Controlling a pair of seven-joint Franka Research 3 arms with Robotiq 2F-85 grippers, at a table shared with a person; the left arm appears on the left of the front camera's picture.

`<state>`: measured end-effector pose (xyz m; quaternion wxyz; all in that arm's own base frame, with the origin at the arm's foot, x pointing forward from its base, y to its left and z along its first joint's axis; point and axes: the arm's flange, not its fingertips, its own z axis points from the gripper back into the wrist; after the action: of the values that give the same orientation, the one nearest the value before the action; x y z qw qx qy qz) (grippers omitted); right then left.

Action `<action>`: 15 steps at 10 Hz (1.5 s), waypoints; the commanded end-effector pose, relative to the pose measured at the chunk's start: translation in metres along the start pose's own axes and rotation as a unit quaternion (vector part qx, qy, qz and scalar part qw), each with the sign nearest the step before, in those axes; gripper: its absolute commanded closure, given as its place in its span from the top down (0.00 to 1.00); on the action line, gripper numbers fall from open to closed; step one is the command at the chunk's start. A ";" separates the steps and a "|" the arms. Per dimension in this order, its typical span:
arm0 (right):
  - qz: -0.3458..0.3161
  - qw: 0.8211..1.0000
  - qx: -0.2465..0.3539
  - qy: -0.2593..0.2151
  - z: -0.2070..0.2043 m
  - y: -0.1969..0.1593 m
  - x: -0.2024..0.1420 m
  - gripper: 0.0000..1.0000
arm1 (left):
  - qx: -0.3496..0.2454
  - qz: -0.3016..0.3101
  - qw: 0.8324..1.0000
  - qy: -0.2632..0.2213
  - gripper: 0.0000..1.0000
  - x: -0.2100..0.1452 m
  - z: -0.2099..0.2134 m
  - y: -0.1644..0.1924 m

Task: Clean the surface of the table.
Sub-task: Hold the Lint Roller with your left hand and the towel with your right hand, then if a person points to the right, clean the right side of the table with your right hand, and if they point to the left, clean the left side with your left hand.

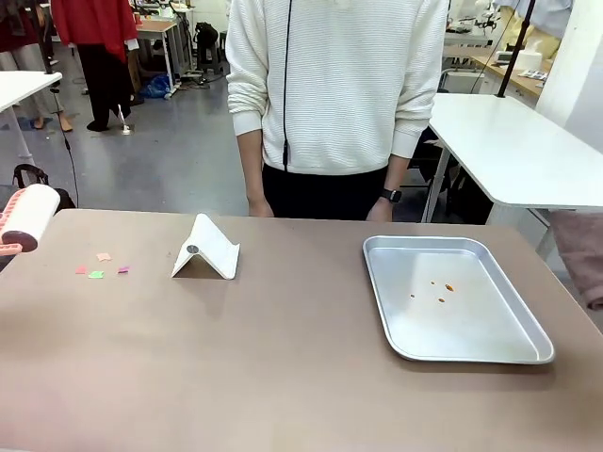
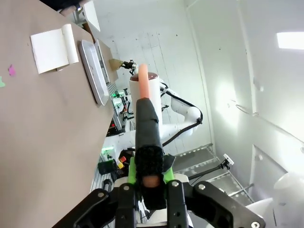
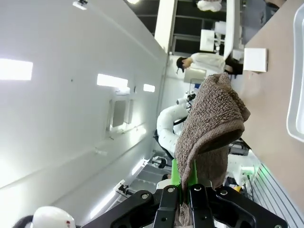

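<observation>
Standing across the desk from the robot. Desk [image 1: 283,377] spans the whole foreground, brownish-tan and matte, with a person waiting at its far edge.

- Handling: the desk looks rigid, heavy and fixed. It is nothing to grasp, and my judgement is that it gets worked only through tools pressed flat on it. The matte top probably gives a cloth some drag, and it should take firm pressure without harm.
- Litter: small coloured paper scraps [image 1: 99,266] lie near the left end. They look light enough to scatter if swept fast. A white folded piece [image 1: 207,250] sits just to the right of them. A metal tray [image 1: 509,353] on the right half carries a few orange crumbs [image 1: 441,287].
- Left gripper [image 2: 148,183]: pressed together on the black handle of a lint roller [image 2: 148,133], held off the desk's left end.
- Right gripper [image 3: 184,190]: pinching a brown cloth [image 3: 211,123], which droops soft and bunched.
- Views: the front view gives the layout, showing where the scraps lie against the tray, with the roller's white drum at the left edge. The wrist views give the grips themselves and show the desk edge-on and tilted.
</observation>
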<state>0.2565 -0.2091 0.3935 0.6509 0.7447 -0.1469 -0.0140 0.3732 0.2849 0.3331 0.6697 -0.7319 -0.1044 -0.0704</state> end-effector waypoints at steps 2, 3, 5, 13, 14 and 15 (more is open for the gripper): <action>0.000 1.000 0.000 0.000 0.000 0.000 0.000 0.00 | 0.000 0.000 1.000 0.000 0.00 0.000 0.000 0.000; 0.000 1.000 0.000 0.000 0.000 0.000 0.000 0.00 | 0.000 0.000 1.000 0.000 0.00 0.000 0.000 0.000; 0.000 1.000 0.000 0.000 0.000 0.000 0.000 0.00 | 0.000 0.000 1.000 0.000 0.00 0.000 0.000 0.000; 0.000 1.000 0.000 0.000 0.000 0.000 0.000 0.00 | 0.000 0.000 1.000 0.000 0.00 0.000 0.000 0.000; 0.000 1.000 0.000 0.000 0.000 0.000 0.000 0.00 | 0.000 0.000 1.000 0.000 0.00 0.000 0.000 0.000; 0.000 1.000 0.000 0.000 0.000 0.000 0.000 0.00 | 0.000 0.000 1.000 0.000 0.00 0.000 0.000 0.000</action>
<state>0.2534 -0.2090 0.3872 0.6518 0.7433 -0.1501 -0.0111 0.3773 0.2875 0.3278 0.6741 -0.7288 -0.0964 -0.0724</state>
